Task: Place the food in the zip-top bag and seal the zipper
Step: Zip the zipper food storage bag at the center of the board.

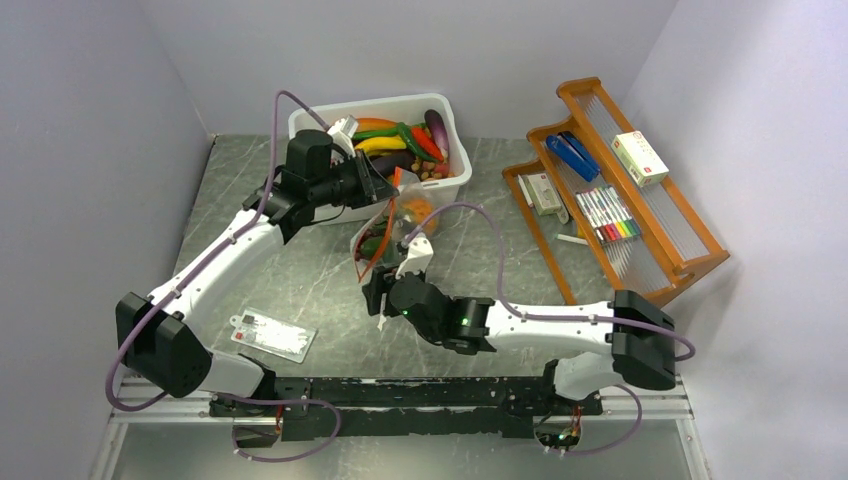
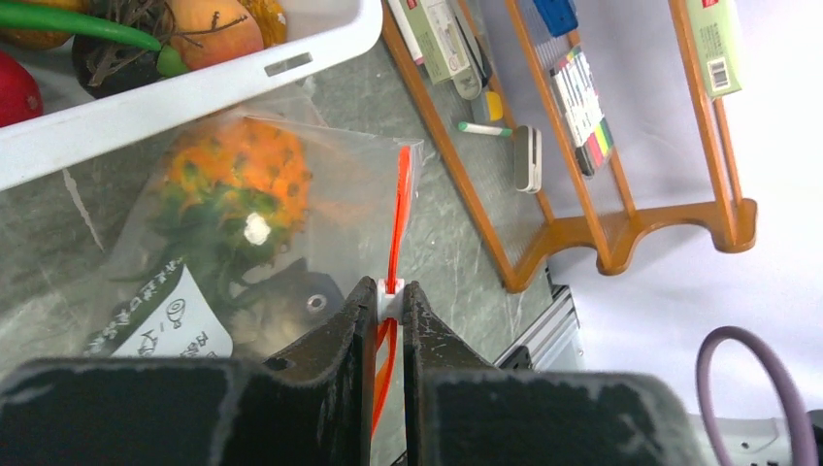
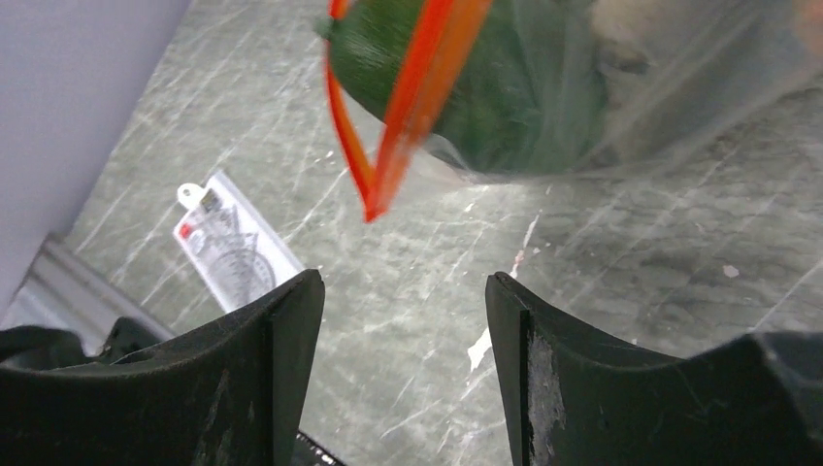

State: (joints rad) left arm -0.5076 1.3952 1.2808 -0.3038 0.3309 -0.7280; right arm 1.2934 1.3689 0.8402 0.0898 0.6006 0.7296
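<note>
Beside the tub [image 2: 194, 87], left gripper [image 2: 389, 291] pinches the zipper [image 2: 400, 214]; right gripper [image 3: 405, 291] gapes empty near the zip-top bag [image 3: 660, 87].

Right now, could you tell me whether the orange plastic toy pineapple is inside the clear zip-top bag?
Inside: the orange plastic toy pineapple shows through the film of the clear zip-top bag.

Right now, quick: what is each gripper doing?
Left gripper: closed on the zipper.
Right gripper: open, holding nothing, just short of the zip-top bag.
</note>
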